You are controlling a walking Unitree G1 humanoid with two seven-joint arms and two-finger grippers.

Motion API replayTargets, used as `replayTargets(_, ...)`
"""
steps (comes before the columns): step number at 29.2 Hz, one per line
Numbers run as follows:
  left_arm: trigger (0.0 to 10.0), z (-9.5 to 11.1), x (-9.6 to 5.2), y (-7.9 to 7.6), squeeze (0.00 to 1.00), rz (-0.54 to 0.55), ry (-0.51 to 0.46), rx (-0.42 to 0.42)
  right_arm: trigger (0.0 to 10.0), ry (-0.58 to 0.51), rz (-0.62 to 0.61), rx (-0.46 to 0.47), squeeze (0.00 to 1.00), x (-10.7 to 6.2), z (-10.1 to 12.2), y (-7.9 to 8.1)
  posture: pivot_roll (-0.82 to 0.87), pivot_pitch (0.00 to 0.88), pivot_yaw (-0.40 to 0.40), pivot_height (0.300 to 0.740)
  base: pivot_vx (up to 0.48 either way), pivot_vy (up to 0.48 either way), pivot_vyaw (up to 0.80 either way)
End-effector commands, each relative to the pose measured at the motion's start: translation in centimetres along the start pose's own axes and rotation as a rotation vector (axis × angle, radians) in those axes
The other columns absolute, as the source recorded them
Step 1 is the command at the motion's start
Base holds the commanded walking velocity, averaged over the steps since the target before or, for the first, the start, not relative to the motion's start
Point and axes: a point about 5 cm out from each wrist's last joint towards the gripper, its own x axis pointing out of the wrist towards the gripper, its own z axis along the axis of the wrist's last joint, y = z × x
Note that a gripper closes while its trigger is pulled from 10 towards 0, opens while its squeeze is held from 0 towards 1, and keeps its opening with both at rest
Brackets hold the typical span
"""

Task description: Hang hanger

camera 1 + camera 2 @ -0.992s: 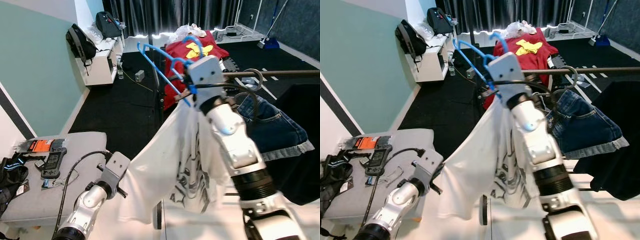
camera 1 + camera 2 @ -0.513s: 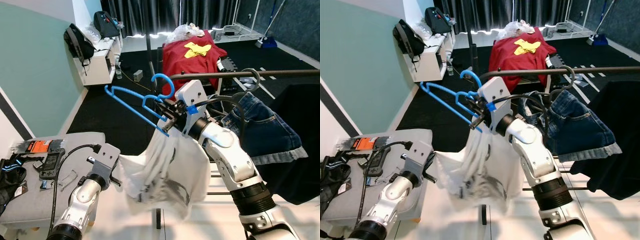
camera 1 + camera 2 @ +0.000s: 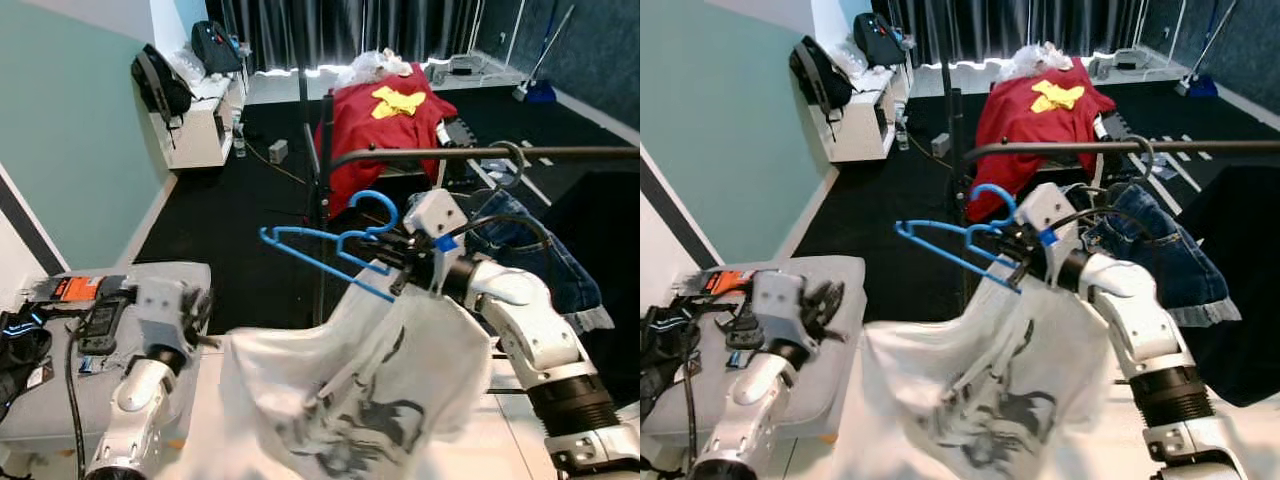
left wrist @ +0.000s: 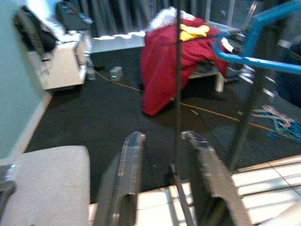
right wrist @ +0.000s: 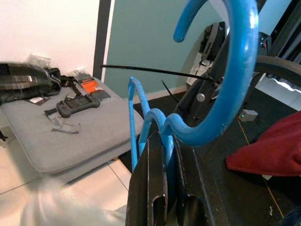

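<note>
Lowered from above the rail, the right gripper now clamps the blue hanger with its white shirt below it, left gripper open and empty, so hooking remains undone.

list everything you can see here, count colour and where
hanger: 1, blue, held up below the rail
shirt: 1, white with dark print, draped from the hanger
clothes rail: 1, dark, running right
denim garment: 1, blue, hanging on the rail
red cloth: 1, red with a yellow patch, behind the rail
grey cushion: 1, at left, small items on it
backpacks: 2, black, far left by the white shelf
right end effector: shut on the hanger neck
left end effector: open, holding nothing
</note>
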Motion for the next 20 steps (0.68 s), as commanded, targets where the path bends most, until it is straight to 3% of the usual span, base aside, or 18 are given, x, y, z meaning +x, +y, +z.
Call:
replayTargets(1,10.0,-0.7,-0.4,-0.5,0.82,-0.02,0.032,0.021,0.0,-0.06,-0.011,-0.003,0.0,0.2,1.0,-0.3,-0.05,0.001,0.003,0.74,0.0,0.0,0.0)
replayTargets(2,10.0,-0.9,-0.4,-1.1,0.14,-0.062,0.041,0.032,0.0,-0.071,-0.002,0.002,0.0,0.3,1.2,-0.3,-0.05,0.003,0.004,0.74,0.0,0.0,0.0)
replayTargets(3,10.0,-1.0,-0.4,-1.6,0.2,-0.097,0.047,0.045,0.0,-0.082,0.004,0.007,0.0,0.3,1.3,-0.3,-0.06,0.007,0.006,0.74,0.0,0.0,0.0)
replayTargets(7,10.0,-1.0,-0.4,-2.0,0.2,-0.136,0.055,0.057,0.0,-0.095,0.017,0.011,0.0,0.3,1.5,-0.3,-0.06,0.007,0.006,0.74,0.0,0.0,0.0)
replayTargets(8,10.0,-0.7,-0.3,-2.7,1.0,-0.202,0.046,0.01,0.0,-0.118,0.048,0.032,0.0,0.1,1.9,-0.3,-0.07,0.01,0.007,0.74,0.0,0.0,0.0)
replayTargets(9,10.0,-0.2,-0.4,-3.8,1.0,-0.295,0.037,-0.056,0.0,-0.14,0.072,0.049,0.0,-0.1,2.3,-0.5,-0.07,0.014,0.005,0.74,0.0,0.0,0.0)
replayTargets(10,10.0,-0.2,-0.4,-3.8,1.0,-0.295,0.037,-0.056,0.0,-0.14,0.072,0.049,0.0,-0.1,2.3,-0.5,-0.07,0.014,0.005,0.74,0.0,0.0,0.0)
replayTargets(12,10.0,0.5,-0.5,-5.5,1.0,-0.431,0.031,-0.173,0.0,-0.169,0.096,0.069,0.0,-0.5,2.9,-0.9,-0.07,0.016,0.004,0.74,0.0,0.0,0.0)
replayTargets(13,10.0,0.5,-0.5,-5.5,1.0,-0.431,0.031,-0.173,0.0,-0.169,0.096,0.069,0.0,-0.5,2.9,-0.9,-0.07,0.016,0.004,0.74,0.0,0.0,0.0)
replayTargets(14,10.0,0.9,-0.6,-6.2,0.0,-0.488,0.022,-0.215,0.0,-0.175,0.093,0.075,0.0,-0.6,3.1,-1.2,-0.07,0.017,0.004,0.74,0.0,0.0,0.0)
replayTargets(15,10.0,0.9,-0.6,-6.2,0.0,-0.488,0.022,-0.215,0.0,-0.175,0.093,0.075,0.0,-0.6,3.1,-1.2,-0.07,0.017,0.004,0.74,0.0,0.0,0.0)
replayTargets(17,10.0,1.9,-0.5,-8.1,0.0,-0.564,-0.003,-0.321,0.0,-0.191,0.096,0.092,0.0,-0.7,3.5,-1.7,-0.09,0.027,-0.001,0.74,0.0,0.0,0.0)
replayTargets(20,10.0,0.8,0.3,-9.4,0.0,-0.509,0.012,-0.208,0.0,-0.199,0.092,0.099,0.0,-0.2,3.8,-1.6,-0.1,0.034,-0.011,0.74,0.0,0.0,0.0)
